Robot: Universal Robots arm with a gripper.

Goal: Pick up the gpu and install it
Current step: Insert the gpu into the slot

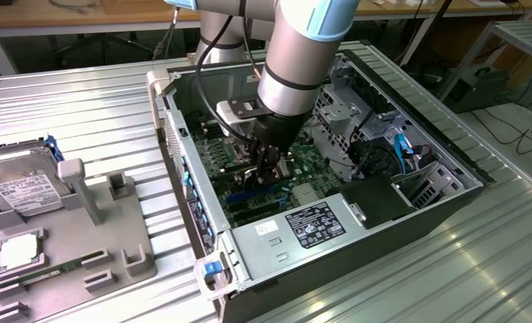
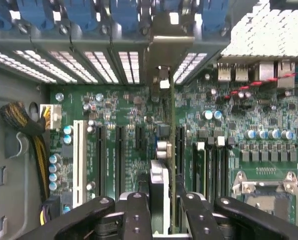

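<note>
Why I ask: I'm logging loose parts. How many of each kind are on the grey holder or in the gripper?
hard drive: 1
memory stick: 1
square chip: 1
gpu, in the gripper: 1
Total: 4

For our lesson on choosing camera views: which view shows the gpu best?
The wrist view. The gpu stands edge-on in the gripper above the motherboard, with its metal bracket at the slot openings. In the exterior view, the arm and gripper cover most of the gpu inside the case.
</note>
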